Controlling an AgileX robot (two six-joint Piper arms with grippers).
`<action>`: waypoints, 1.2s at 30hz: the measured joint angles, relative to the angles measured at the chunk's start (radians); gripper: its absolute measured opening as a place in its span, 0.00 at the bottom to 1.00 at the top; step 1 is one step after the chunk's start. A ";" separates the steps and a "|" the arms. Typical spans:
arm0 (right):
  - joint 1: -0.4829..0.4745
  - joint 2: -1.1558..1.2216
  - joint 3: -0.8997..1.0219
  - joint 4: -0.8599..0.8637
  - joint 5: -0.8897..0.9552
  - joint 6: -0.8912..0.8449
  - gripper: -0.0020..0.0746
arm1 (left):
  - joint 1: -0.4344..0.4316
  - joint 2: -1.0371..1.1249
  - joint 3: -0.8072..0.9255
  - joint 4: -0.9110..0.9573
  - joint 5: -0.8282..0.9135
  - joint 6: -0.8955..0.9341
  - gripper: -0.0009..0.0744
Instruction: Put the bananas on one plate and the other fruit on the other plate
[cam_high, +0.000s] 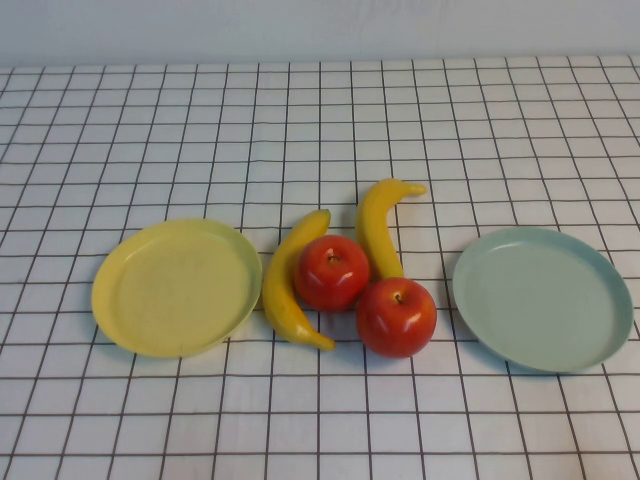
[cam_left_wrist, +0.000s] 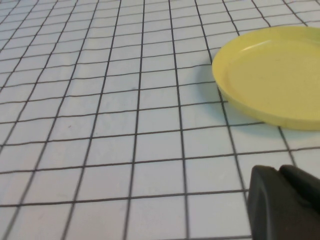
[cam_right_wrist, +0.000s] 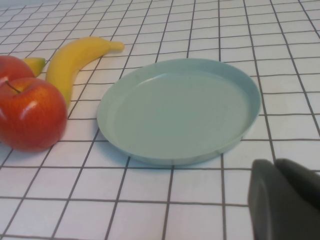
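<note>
Both grippers, left (cam_left_wrist: 285, 200) and right (cam_right_wrist: 285, 197), show only as dark closed tips cut off at wrist-view corners, hovering over the checked cloth (cam_high: 320, 120). Two bare plates: yellow (cam_high: 177, 288) left, blue-green (cam_high: 542, 297) right, open cloth around. Between them, two bananas (cam_high: 290, 285) (cam_high: 378, 228) touch two apples (cam_high: 331, 272) (cam_high: 396, 317).

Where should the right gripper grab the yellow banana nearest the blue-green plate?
Probably near the curved yellow banana's far stem end, from above, fingers across its width. That end lies clear, while its near end is tucked against the two red apples. The right gripper is shut beside the blue-green plate.
</note>
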 joint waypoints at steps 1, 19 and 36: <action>0.000 0.000 0.000 0.000 0.000 0.000 0.00 | 0.000 0.000 0.000 -0.030 -0.012 -0.016 0.01; 0.000 0.000 0.000 0.000 0.000 0.000 0.00 | 0.000 0.000 0.000 -0.644 -0.435 -0.368 0.01; 0.000 0.000 0.000 0.000 0.000 0.000 0.00 | 0.000 0.429 -0.463 -0.402 0.097 0.057 0.01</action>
